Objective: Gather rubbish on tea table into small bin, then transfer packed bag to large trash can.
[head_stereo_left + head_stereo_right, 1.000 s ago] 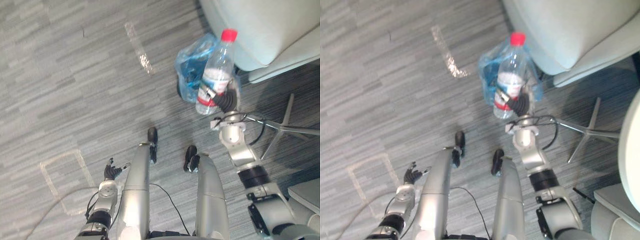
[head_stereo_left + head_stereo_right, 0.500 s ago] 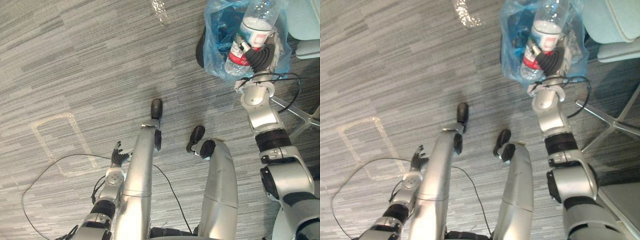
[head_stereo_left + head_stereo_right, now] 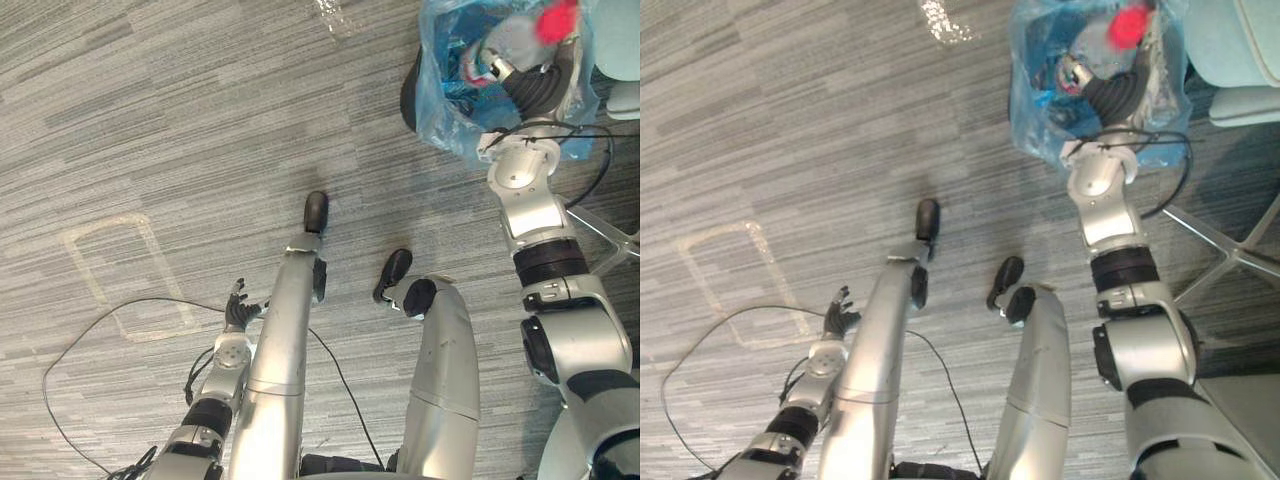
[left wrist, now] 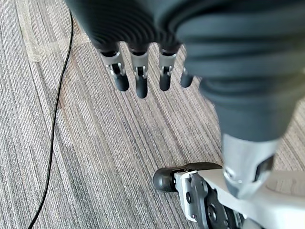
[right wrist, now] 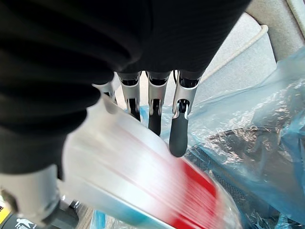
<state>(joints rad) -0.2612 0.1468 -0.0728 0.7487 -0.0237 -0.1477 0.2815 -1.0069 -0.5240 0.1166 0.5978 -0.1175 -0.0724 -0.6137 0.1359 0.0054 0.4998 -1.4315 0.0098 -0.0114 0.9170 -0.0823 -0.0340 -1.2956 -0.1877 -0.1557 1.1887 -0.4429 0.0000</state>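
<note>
Left eye view: a grey striped carpet floor (image 3: 150, 120) takes up most of the scene. Toward its far right edge stands the small bin (image 3: 408, 95), dark-walled and lined with a crinkled blue bag (image 3: 445, 100). The right hand (image 3: 530, 90) hangs over the bag's open mouth with a clear plastic bottle (image 3: 512, 38) tilted against it, the red cap (image 3: 555, 20) pointing away. A pale chair (image 3: 615, 40) sits just beside the bin, and its metal leg (image 3: 610, 228) crosses the floor nearby, so that side is tight. The left hand (image 3: 238, 312) hangs low over open carpet near a pale tape outline (image 3: 100, 265), with the robot's own leg close beside it and free room on the other sides.

Right eye view: the same scene, with a shiny tape strip (image 3: 940, 20) at the far edge of the floor.

Left wrist view: the left hand's fingers (image 4: 138, 78) are straight and slightly apart, holding nothing above bare carpet.

Right wrist view: the right hand's fingers (image 5: 178, 129) stretch out straight rather than wrapping the bottle, which lies blurred across the palm side. It carries a red band (image 5: 200, 191); any print is unreadable. The bag gapes beyond.
</note>
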